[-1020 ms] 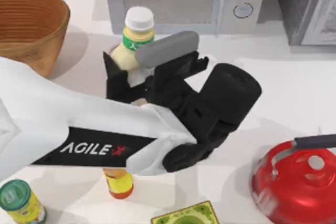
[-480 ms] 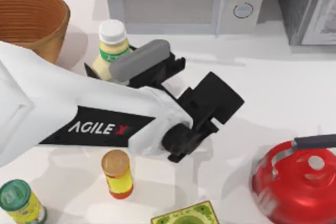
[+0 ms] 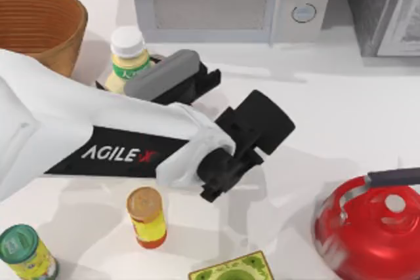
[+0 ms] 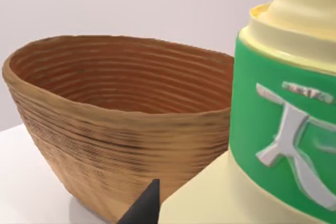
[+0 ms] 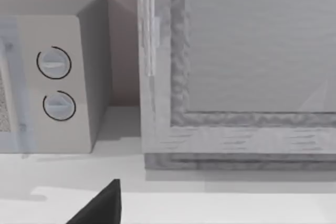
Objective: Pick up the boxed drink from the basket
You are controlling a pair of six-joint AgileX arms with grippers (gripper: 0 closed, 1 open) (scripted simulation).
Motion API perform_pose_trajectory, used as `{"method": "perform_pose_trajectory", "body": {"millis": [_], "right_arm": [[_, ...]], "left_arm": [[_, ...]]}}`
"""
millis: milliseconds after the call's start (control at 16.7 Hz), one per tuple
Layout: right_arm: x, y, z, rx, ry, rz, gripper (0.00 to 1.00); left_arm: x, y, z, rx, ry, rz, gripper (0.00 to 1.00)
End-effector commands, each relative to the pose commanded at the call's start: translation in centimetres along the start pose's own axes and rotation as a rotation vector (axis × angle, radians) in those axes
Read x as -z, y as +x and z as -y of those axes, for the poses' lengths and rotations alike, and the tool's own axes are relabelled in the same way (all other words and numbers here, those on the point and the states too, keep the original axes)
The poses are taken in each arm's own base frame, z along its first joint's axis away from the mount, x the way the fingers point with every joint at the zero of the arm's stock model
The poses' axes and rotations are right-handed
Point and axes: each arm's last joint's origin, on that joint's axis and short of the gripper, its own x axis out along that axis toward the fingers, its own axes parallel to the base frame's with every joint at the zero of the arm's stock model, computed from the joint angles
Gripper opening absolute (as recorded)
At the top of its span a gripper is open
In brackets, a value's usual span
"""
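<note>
Woven tan basket (image 3: 39,27) sits at the far-left corner of the table (image 3: 341,116); from the left wrist view (image 4: 121,124) its inside reads as bare ribbed wall, though the bottom is hidden. I can't make out a boxed drink anywhere, so no location for it.

Left gripper (image 3: 125,86) is just right of the basket, in front of the microwave (image 3: 230,1), clamped on a cream bottle (image 3: 125,63) with white cap and green label. Bottle stands upright between the black fingers; in the wrist view the bottle (image 4: 278,129) is right up against the lens, with a black fingertip (image 4: 144,208) beside it. White left arm (image 3: 79,142) runs from the left edge across the near-left table.

Near edge, left to right: green-lidded can (image 3: 23,250), small yellow bottle (image 3: 147,214) with orange cap standing free just below the arm, flat green-patterned box (image 3: 233,268) cut by the frame. Red kettle (image 3: 371,227) at near right.

Right wrist view faces the microwave's dials (image 5: 55,85) and a grey cabinet (image 5: 236,66), one dark fingertip (image 5: 102,205) at the frame edge; right gripper state: cannot tell.
</note>
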Motion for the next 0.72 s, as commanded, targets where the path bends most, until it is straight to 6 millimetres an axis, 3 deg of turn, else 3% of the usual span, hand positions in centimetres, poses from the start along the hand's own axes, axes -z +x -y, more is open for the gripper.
{"method": "perform_pose_trajectory", "body": {"millis": [720], "right_arm": [[0.00, 0.00, 0.00, 0.000, 0.000, 0.000, 1.00]], "left_arm": [[0.00, 0.00, 0.00, 0.000, 0.000, 0.000, 0.90]]}}
